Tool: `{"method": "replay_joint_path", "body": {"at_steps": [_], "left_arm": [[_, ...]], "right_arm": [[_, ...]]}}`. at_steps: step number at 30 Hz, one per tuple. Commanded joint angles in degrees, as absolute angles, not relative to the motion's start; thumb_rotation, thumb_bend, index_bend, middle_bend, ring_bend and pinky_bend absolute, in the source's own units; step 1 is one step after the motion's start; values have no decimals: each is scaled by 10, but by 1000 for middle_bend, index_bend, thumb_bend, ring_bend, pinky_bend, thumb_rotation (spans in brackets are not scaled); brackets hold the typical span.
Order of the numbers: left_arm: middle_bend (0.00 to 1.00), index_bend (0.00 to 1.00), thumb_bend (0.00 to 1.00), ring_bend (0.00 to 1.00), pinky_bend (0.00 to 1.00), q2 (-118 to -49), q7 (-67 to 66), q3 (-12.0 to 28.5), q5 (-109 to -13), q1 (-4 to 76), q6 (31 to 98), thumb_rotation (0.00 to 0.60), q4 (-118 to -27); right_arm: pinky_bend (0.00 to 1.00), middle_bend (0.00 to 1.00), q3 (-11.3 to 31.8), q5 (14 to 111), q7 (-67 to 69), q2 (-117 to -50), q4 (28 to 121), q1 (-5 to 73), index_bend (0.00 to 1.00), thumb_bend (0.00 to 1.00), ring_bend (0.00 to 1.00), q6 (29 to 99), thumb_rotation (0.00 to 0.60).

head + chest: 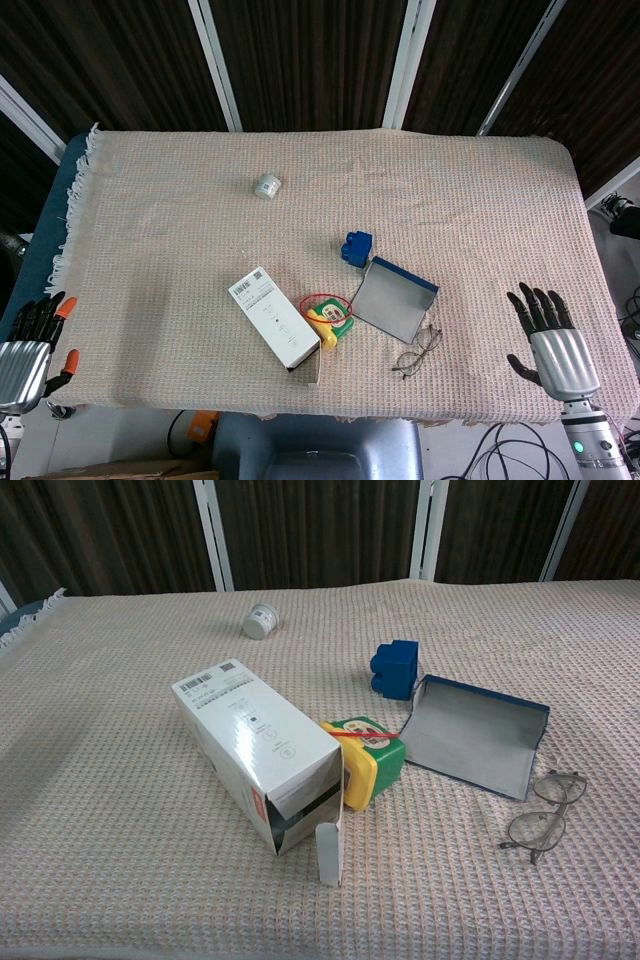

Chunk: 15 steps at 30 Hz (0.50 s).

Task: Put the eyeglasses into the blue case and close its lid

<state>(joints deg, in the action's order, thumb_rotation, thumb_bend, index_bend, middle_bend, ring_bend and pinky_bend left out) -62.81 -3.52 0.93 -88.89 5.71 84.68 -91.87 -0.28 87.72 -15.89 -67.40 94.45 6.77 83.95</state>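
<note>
Right hand [548, 335]: fingers spread, holding nothing, well right of the blue case [396, 298]. Eyeglasses [418, 351] lie just beside the case's near edge. Approach from above; pinch the frame bridge.

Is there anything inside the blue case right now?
The blue case lies open and only its grey lining shows, nothing in it. The eyeglasses lie on the cloth just beside it. The strip along its raised far wall is visible in both views.
</note>
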Motion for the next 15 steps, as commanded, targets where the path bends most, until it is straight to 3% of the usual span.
{"method": "replay_joint_path", "body": {"at_steps": [1, 11, 15], "left_arm": [[0, 0, 447, 0, 37, -627, -34, 9, -888, 56, 847, 600, -919], [0, 0, 448, 0, 37, -622, -17, 6, -890, 55, 848, 600, -915], [0, 0, 448, 0, 37, -620, -12, 7, -885, 54, 848, 600, -915]], "right_arm": [[0, 0, -2, 875, -162, -675, 944, 70, 98, 327, 0, 832, 600], [0, 0, -5, 901, -146, -699, 910, 109, 198, 331, 0, 769, 600], [0, 0, 7, 892, -148, -715, 886, 152, 282, 451, 0, 704, 600]]}}
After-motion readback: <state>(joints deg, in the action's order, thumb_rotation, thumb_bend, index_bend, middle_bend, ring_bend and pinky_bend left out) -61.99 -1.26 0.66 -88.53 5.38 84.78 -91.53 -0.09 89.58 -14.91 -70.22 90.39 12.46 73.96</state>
